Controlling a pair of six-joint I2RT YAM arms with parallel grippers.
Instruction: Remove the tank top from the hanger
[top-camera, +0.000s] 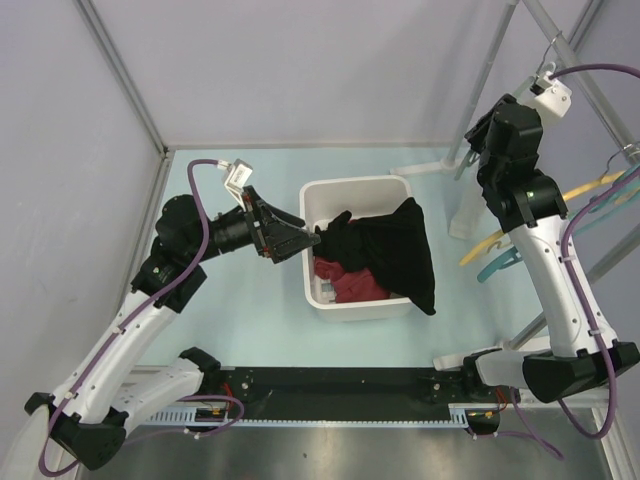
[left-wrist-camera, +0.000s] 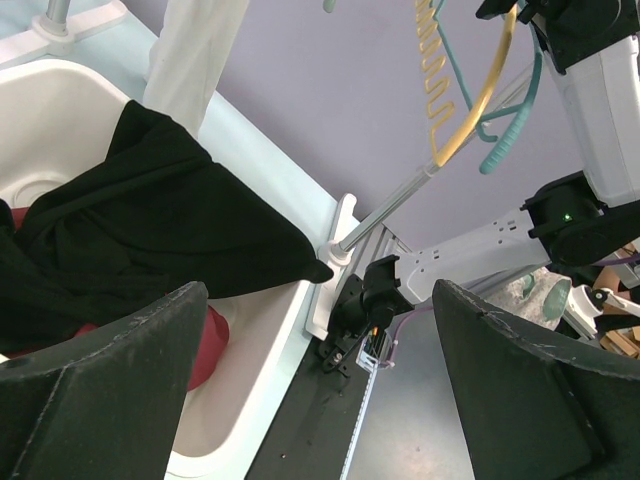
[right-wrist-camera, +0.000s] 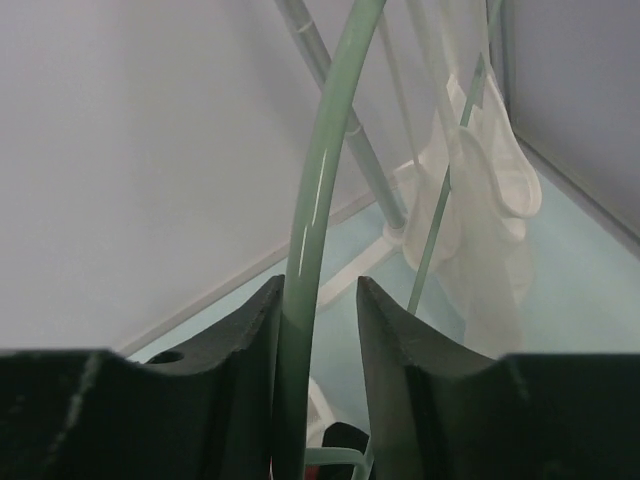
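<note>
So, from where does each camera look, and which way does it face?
Top: above and behind the arms, looking down on the table; both arms show.
Left wrist: on the left arm, facing across the bin to the right arm; open left gripper frames it.
Right wrist: high by the rack, facing the white top; right gripper straddles a green hanger.
Shared: top and left wrist both see bin and black cloth.

Bare table (top-camera: 255, 315) left of the bin (top-camera: 350, 183) gives free passage; on the right, rack poles (top-camera: 503, 48) and hung hangers (top-camera: 478, 250) obstruct.
</note>
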